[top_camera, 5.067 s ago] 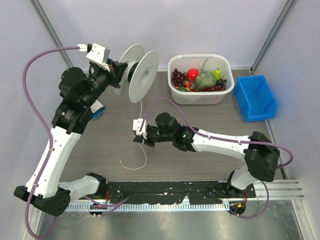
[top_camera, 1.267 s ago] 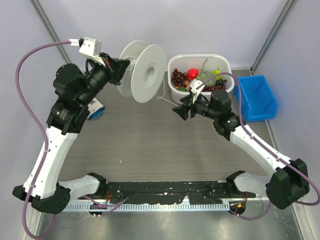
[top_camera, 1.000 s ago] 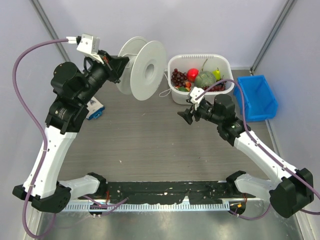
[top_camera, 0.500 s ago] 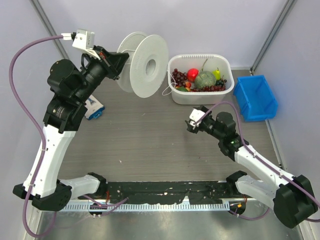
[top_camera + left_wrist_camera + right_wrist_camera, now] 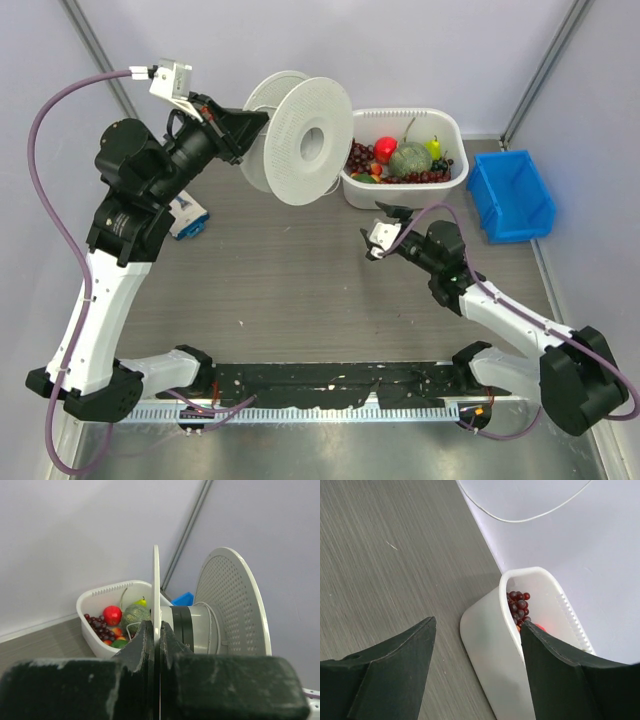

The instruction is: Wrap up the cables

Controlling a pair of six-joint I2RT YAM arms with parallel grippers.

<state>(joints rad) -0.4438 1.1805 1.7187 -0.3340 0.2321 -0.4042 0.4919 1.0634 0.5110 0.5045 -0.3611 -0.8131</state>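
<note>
At 11 o'clock above the grey wood-grain worktop (image 5: 280, 280), a translucent white round plastic spool (image 5: 310, 140) is being held clear of the surface by the left end effector (image 5: 250, 125). Its fingers are being pressed together on the thin edge of one flange. The long, very thin white cable (image 5: 129, 626) is being shown in both wrist views. In the left one it forms a small loop just beside the spool's hub, in front of the white plastic tub of fruit (image 5: 400, 112) at 1 o'clock. In the top view it is faintly visible between the spool and the tub. Toward 3 o'clock, the right end effector (image 5: 390, 215) is being held near the tub's corner, fingers spread apart and gripping nothing. A blue plastic bin (image 5: 510, 195) is being seen at 2 o'clock, beside the tub.
</note>
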